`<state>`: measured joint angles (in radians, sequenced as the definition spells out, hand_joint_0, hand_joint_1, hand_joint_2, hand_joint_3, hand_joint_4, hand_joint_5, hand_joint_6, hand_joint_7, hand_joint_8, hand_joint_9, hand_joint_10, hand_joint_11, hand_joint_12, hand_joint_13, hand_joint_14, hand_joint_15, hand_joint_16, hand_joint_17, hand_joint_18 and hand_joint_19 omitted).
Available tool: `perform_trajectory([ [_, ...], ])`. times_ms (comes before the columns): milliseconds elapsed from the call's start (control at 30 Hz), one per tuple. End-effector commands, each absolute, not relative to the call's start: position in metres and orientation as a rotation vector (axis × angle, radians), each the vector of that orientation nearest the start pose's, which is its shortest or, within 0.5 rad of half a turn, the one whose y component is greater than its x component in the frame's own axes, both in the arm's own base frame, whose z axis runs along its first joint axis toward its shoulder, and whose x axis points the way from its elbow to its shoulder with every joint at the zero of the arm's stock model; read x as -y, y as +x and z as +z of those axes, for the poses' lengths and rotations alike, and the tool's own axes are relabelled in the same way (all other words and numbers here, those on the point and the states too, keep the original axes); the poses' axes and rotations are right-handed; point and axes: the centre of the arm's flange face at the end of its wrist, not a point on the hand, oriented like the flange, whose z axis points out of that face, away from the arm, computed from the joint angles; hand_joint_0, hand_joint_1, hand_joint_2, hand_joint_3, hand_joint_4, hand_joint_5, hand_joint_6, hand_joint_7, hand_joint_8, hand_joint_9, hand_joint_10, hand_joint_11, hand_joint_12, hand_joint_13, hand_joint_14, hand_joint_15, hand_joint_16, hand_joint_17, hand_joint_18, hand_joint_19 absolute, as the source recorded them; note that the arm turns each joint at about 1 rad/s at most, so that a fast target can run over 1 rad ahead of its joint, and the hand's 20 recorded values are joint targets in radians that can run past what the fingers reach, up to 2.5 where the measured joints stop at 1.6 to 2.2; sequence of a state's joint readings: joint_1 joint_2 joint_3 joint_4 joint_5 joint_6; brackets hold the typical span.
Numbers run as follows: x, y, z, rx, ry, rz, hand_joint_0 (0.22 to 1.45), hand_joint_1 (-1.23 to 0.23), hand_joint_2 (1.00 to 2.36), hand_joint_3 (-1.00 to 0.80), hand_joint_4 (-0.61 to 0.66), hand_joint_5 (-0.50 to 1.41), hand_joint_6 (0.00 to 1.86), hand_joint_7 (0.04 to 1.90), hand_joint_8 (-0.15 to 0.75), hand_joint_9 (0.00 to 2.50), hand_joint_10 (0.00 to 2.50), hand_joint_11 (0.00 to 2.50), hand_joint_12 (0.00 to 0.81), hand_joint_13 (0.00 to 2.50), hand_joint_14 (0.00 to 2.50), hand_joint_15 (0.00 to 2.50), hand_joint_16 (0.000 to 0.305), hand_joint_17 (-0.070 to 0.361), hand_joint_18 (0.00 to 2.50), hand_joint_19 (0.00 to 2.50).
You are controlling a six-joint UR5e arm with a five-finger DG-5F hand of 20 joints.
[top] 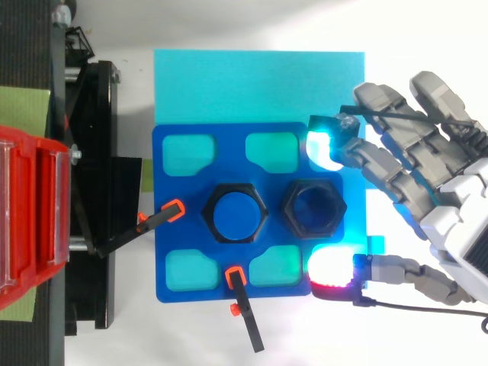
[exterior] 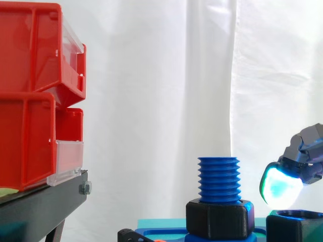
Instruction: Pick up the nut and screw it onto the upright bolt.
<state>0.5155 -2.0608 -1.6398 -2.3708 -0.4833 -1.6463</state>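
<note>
- hand (top: 457, 221) enters from the right in the top view, fingers spread and relaxed, gripping nothing
- cyan pad (top: 324, 149) and red-white pad (top: 332, 268) sit on either side of the loose nut (top: 290, 210); neither looks to be touching it
- in the side view the cyan pad (exterior: 280, 185) hangs just above the loose nut (exterior: 295, 227), with a sliver of gap
- loose nut is black and hexagonal, lies flat on the blue plate (top: 229, 137), just beside the bolt (exterior: 218, 179), on the hand's side of it
- bolt is blue, threaded, upright, near the plate's middle
- a second black nut (exterior: 219, 219) sits around the bolt's base, threads bare above it
- the two nuts are close, corners nearly meeting; contact unclear
- plate rests on a cyan base (top: 252, 84)
- two black clamps with orange tips (top: 156, 221) (top: 245, 313) at the plate's edges
- red bins (exterior: 30, 101) stacked on a black stand (exterior: 40, 206), well apart from the bolt
- white curtain (exterior: 161, 75) behind
</note>
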Motion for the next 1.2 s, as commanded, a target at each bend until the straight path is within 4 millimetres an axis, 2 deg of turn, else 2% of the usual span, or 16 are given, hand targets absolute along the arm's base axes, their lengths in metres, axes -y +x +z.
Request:
perform_trajectory([
  [0,-0.102,0.630,0.241,-1.400,0.501,-0.383,0.37,-0.68,1.00,-0.50,0.31,-0.23,0.50,0.87,0.331,0.26,0.00,0.00,0.464,0.35,0.00,0.00,0.065,0.147,0.26,0.00],
  [867,-0.095,0.631,0.240,-1.409,0.487,-0.380,0.38,-0.69,1.00,-0.50,0.37,-0.20,0.50,1.03,0.330,0.27,0.00,0.00,0.453,0.35,0.00,0.00,0.063,0.141,0.27,0.00],
  [1167,-0.096,0.634,0.224,-1.421,0.485,-0.362,0.39,-0.70,1.00,-0.50,0.38,-0.20,0.50,1.06,0.334,0.29,0.00,0.00,0.451,0.37,0.00,0.00,0.062,0.140,0.29,0.00],
])
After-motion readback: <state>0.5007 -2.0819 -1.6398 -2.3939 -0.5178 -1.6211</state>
